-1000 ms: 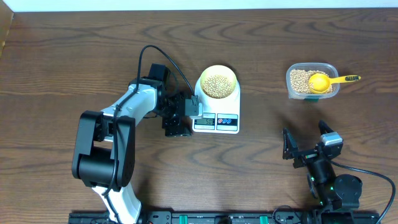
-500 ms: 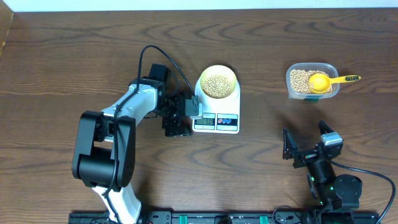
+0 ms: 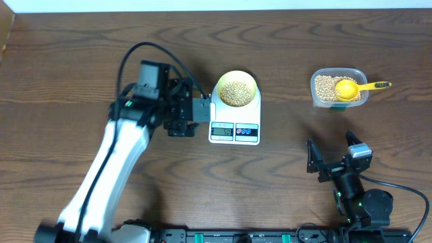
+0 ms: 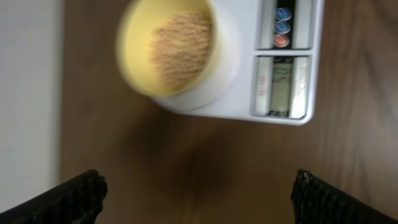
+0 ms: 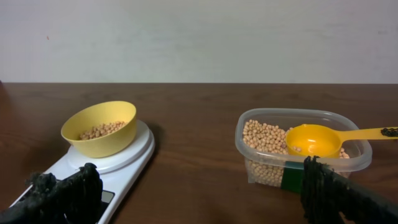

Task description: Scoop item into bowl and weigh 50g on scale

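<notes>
1. Fingers spread wide and holding nothing, the right tool (image 3: 332,150) sits nearest the robot's base, well above the brown table (image 3: 67,61).
2. Farther out, the left tool (image 4: 199,190) hangs just beside the left edge of the scale (image 3: 216,116), its jaws wide apart and empty.
3. The scale lies mid-table with its display and coloured buttons along the near edge; the digits are too small to read.
4. The bowl (image 3: 236,73) stands on the scale's far half, holding a heap of beans (image 3: 236,92).
5. Well apart to the right, a clear tub (image 3: 337,104) holds more beans, and a yellow scoop (image 3: 347,89) rests in it, handle over the right rim.
</notes>
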